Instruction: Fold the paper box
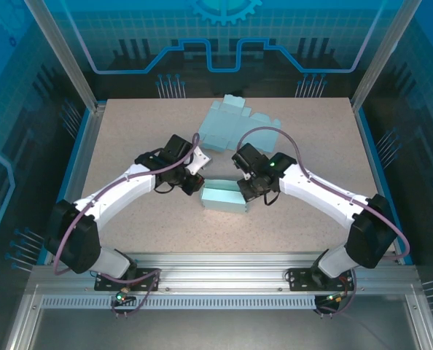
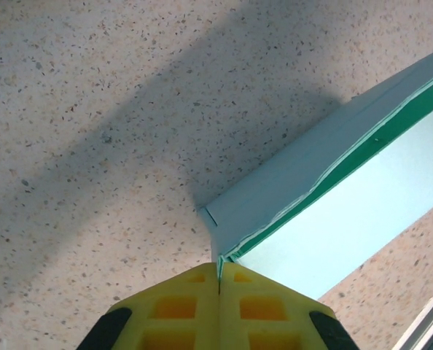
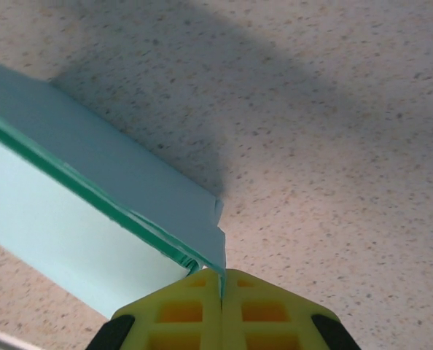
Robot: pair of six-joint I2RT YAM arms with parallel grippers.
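A speckled beige surface [image 1: 129, 138] carries the scene, with the left arm [image 1: 122, 193] and right arm [image 1: 326, 193] reaching in from its near edge toward the middle. A flat, pale-teal card blank [image 1: 235, 122] lies toward the far side, its lower edge close to the arms' wrists. Between the arms, at the centre of the surface, sits the paper box [image 1: 224, 197], a long pale-teal shape whose two ends are covered from above by the wrist housings. The left pincer [image 2: 219, 271] is closed tight on the box's left end corner. The right pincer [image 3: 222, 281] is likewise clamped on the right end corner, its yellow fingers pressed together on a thin card edge. In both wrist views the box runs out of frame, and its inside is hard to make out.
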